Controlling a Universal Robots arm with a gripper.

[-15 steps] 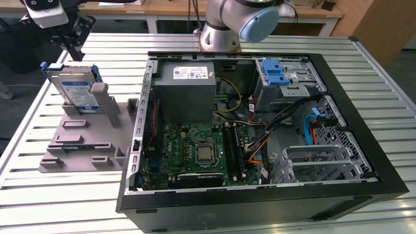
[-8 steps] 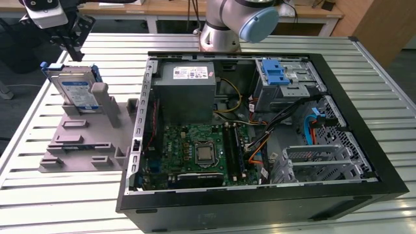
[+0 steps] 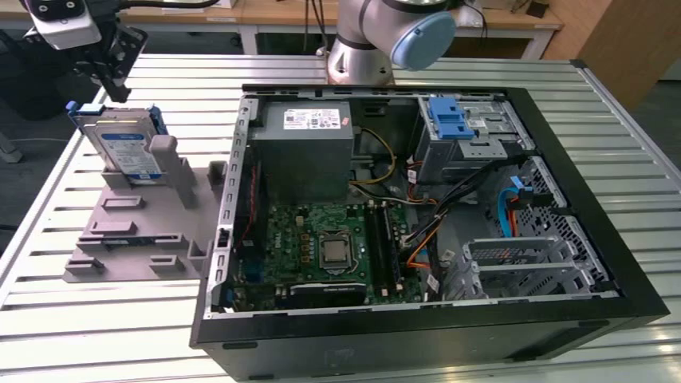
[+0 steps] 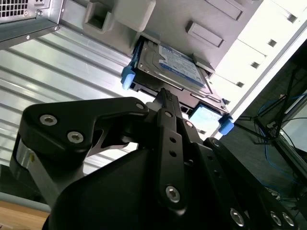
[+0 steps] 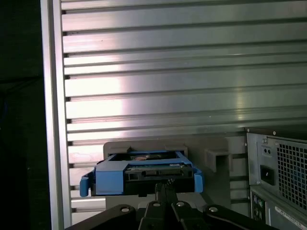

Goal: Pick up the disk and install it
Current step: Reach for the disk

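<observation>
The disk [image 3: 120, 148] stood on edge in a slot at the far end of a grey holder [image 3: 139, 231], out on the tabletop [image 3: 107, 319] at the exterior view's left of the open computer case [image 3: 426, 327]. It was a flat silver-grey slab with a blue-and-white label on its broad face, framed by a blue plastic carrier.

The second wrist view showed that face of the disk [image 4: 175, 67] at a slant, with rounded blue tabs at two corners of the carrier. The first wrist view looked onto the narrow edge of the disk [image 5: 144, 175], a dark strip between thick blue ends.

The end effector [image 3: 117, 94] hung just above the disk's upper edge. In both wrist views its black fingers lay pressed together with nothing between them, the tips [image 4: 165, 93] close to the carrier's edge [image 5: 166, 184]. I could not tell whether they touched it.

The holder was matte grey, blocky, with raised ribs and empty pockets. The tabletop was ribbed aluminium, its long slats shining under the light.

The case lay on its side with the cover off, black outside and bare metal inside. From the exterior view I could see a green motherboard [image 3: 330, 247], a grey power-supply box [image 3: 303, 152] with a white sticker, loose coloured cables and a blue latch [image 3: 452, 120] over a drive bay. The arm's pale grey base joint [image 3: 383, 40] stood behind the case.
</observation>
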